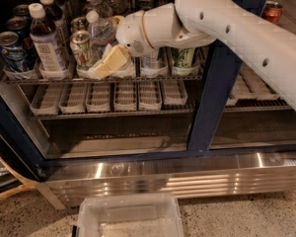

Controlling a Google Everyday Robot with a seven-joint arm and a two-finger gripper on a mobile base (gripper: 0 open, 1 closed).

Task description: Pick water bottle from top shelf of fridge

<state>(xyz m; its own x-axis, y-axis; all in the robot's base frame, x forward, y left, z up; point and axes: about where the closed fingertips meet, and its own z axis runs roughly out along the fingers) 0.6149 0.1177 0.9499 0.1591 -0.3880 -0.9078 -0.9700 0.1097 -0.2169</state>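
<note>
The cream-tipped gripper (pixel 108 63) sits low at the top wire shelf (pixel 187 77), just in front of the clear, ribbed, white-capped plastic water bottle (pixel 99 31). Whether it has a hold, I cannot tell.

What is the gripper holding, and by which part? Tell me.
It cannot be told. The gripper is at the lower body of the water bottle on the top shelf, but no definite grip shows.
</note>
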